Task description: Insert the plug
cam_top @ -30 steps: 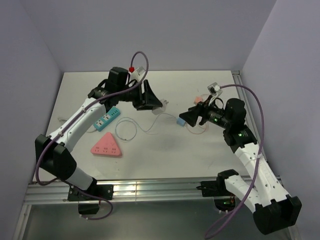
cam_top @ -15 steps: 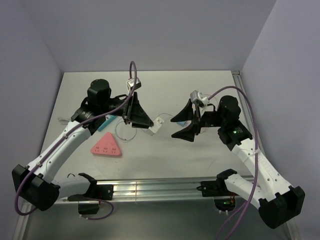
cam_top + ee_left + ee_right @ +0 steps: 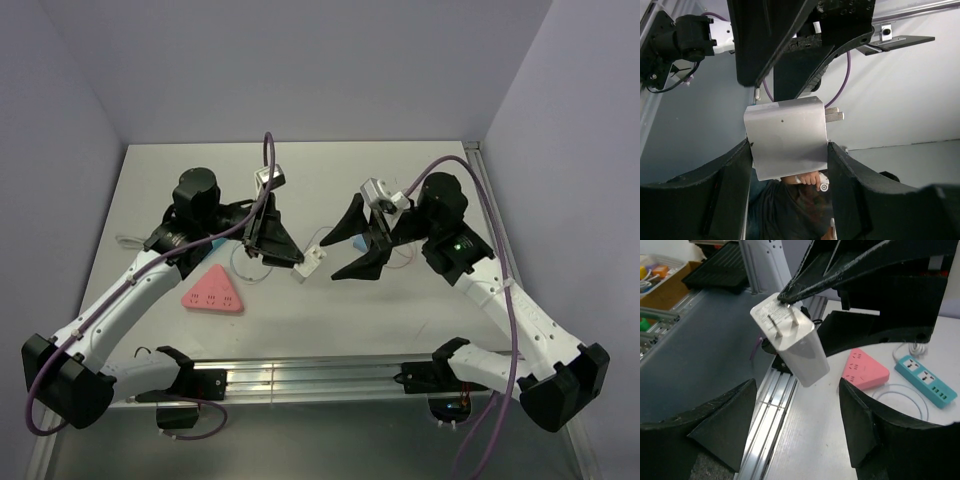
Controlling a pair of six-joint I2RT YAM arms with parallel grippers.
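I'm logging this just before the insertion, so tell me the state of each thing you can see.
white adapter: held in the air, prongs bare, unplugged.
left gripper: shut on the white adapter.
right gripper: open, empty.
pink power strip: lying flat, sockets empty.
teal power strip: lying flat, visible sockets empty.
white cable: lying in a loose loop.

White plug (image 3: pixel 785 142): one, flat-sided, clamped between the two black fingers (image 3: pixel 725 190) of the left pincer (image 3: pixel 787 162). Two metal prongs (image 3: pixel 834 116) project from its upper right corner, pointing right. Beyond the pincer: black arm hardware (image 3: pixel 790 45), purple cable (image 3: pixel 842 87).
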